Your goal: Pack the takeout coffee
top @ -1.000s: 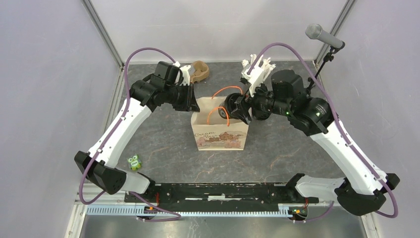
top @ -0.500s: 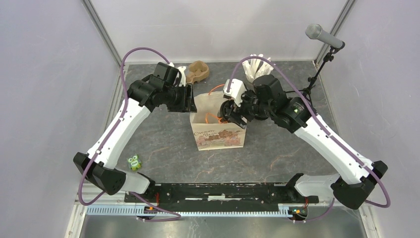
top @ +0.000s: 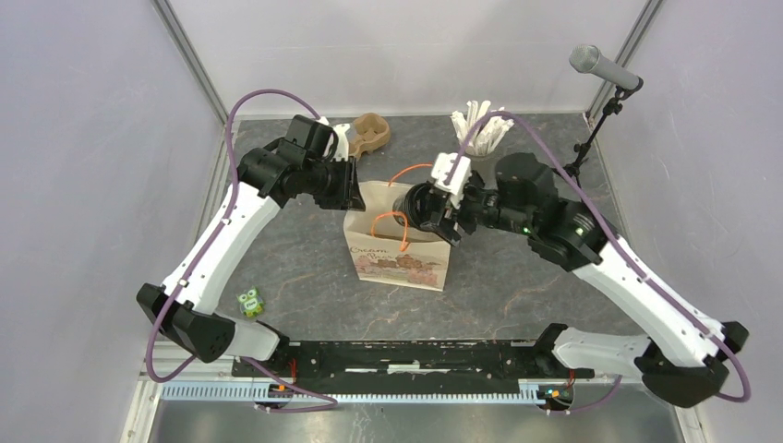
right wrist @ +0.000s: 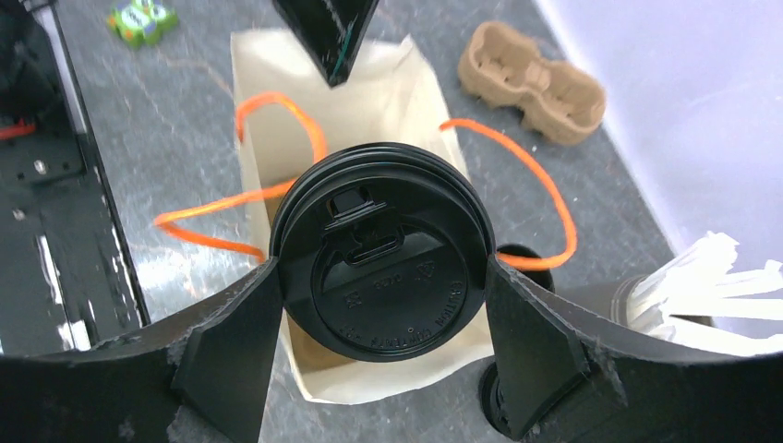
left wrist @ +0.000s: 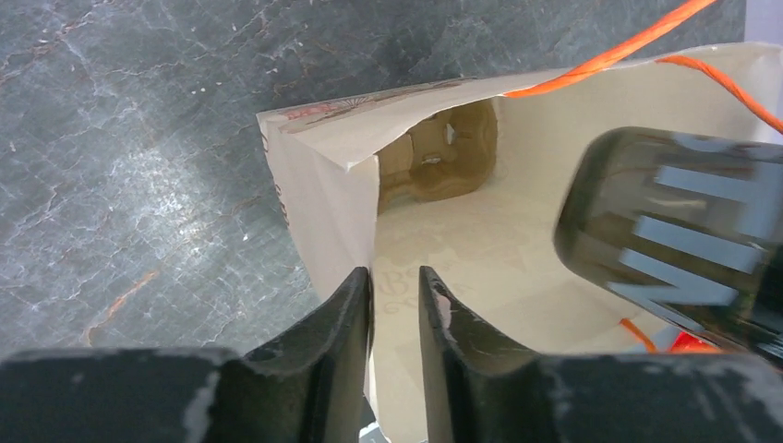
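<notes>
Right hand [right wrist: 380, 286], clamped round the takeout coffee [left wrist: 674, 231] by its likely light, crushable sides, has swung over the paper bag [top: 397, 261], whose rim stands between the left hand's parted fingers.

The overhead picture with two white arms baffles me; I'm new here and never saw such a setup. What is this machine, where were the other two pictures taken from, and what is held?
These are two robot arms bolted to a table, each ending in a two-finger gripper. The wide picture comes from a fixed camera above and behind them; the other two come from a camera on each wrist, showing that arm's own fingers. The left gripper's parted fingers straddle the edge of a paper bag. The right gripper clamps a black lidded coffee cup over the bag's mouth. Also on the table: a brown pulp carrier, a grey cup of white sticks and a small green toy.
</notes>
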